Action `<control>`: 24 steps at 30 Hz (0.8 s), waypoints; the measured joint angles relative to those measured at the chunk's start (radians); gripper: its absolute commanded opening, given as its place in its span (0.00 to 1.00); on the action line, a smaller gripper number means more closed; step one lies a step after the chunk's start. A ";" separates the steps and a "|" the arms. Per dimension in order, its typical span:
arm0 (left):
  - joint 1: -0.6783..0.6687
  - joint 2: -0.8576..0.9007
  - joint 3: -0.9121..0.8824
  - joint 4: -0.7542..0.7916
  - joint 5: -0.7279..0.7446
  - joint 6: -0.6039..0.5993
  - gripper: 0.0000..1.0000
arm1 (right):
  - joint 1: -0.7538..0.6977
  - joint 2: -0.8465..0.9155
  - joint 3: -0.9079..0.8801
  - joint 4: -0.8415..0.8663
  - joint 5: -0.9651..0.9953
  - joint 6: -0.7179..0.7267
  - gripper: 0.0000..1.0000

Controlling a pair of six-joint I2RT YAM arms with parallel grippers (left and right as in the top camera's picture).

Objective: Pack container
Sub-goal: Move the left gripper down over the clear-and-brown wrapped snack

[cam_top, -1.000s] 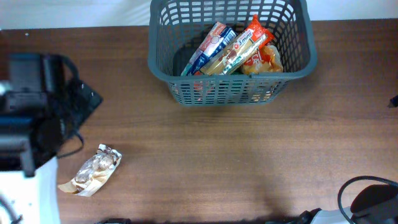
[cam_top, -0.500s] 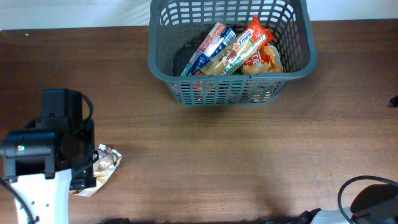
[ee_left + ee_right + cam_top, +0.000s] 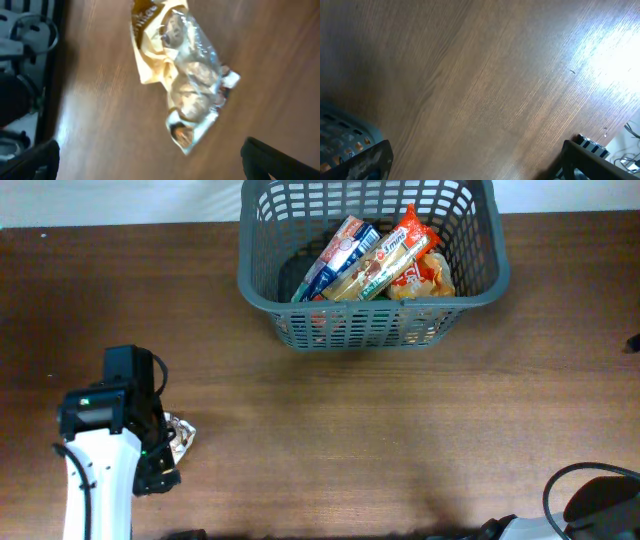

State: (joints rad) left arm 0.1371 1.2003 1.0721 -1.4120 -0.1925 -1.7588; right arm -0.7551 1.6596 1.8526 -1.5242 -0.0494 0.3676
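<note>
One basket (image 3: 370, 302), one loose snack bag (image 3: 192, 85)

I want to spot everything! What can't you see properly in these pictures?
- Snack bag: in the overhead view, the left arm covers most of it; in the left wrist view, its print is blurred.
- Packs in the basket: in the overhead view, the labels are too small to read and the lower packs are hidden.
- Right hand: in the right wrist view, only the fingertips show; the bottom edge cuts off the rest.
</note>
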 measured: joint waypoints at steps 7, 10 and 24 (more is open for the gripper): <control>0.014 0.000 -0.030 -0.003 -0.056 0.030 0.99 | 0.000 0.000 0.000 0.000 0.000 0.000 0.99; 0.051 0.000 -0.034 -0.002 -0.068 0.031 0.99 | 0.000 0.000 0.000 0.000 0.000 0.000 0.99; 0.141 0.000 -0.170 0.206 -0.040 0.063 0.99 | 0.000 0.000 0.000 0.000 0.000 0.000 0.99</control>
State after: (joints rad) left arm 0.2783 1.2003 0.9020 -1.2064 -0.2325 -1.6962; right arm -0.7551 1.6596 1.8526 -1.5238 -0.0498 0.3672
